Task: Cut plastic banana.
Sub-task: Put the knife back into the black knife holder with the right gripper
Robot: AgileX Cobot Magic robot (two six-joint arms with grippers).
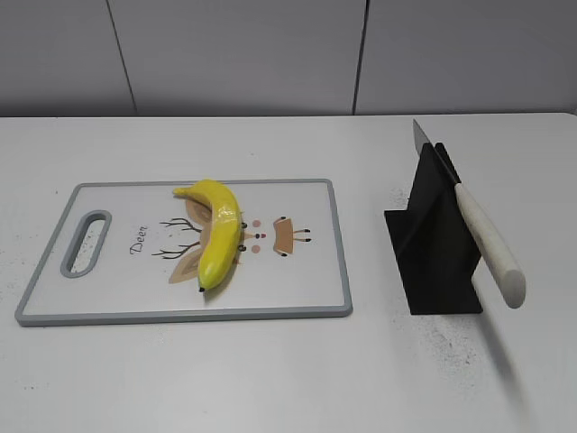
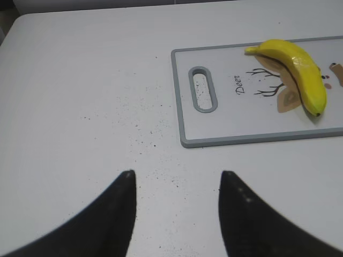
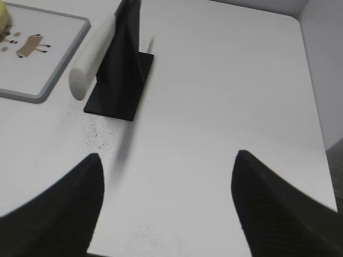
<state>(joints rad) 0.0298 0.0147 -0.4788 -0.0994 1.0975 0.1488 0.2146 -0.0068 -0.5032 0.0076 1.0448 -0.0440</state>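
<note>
The plastic banana (image 1: 216, 233) lies whole on a white cutting board (image 1: 117, 293) with a grey rim and a deer drawing. It also shows in the left wrist view (image 2: 297, 72) on the board (image 2: 225, 126). A knife with a white handle (image 1: 489, 245) rests slanted in a black stand (image 1: 433, 244); the right wrist view shows the handle (image 3: 92, 59) and the stand (image 3: 120, 69). My left gripper (image 2: 177, 176) is open and empty over bare table, left of the board. My right gripper (image 3: 167, 158) is open and empty, near and right of the stand. Neither gripper shows in the exterior view.
The white table (image 1: 270, 379) carries fine dark specks near the stand and left of the board. The table's right edge (image 3: 313, 107) runs close to my right gripper. A grey panelled wall (image 1: 243, 54) stands behind the table.
</note>
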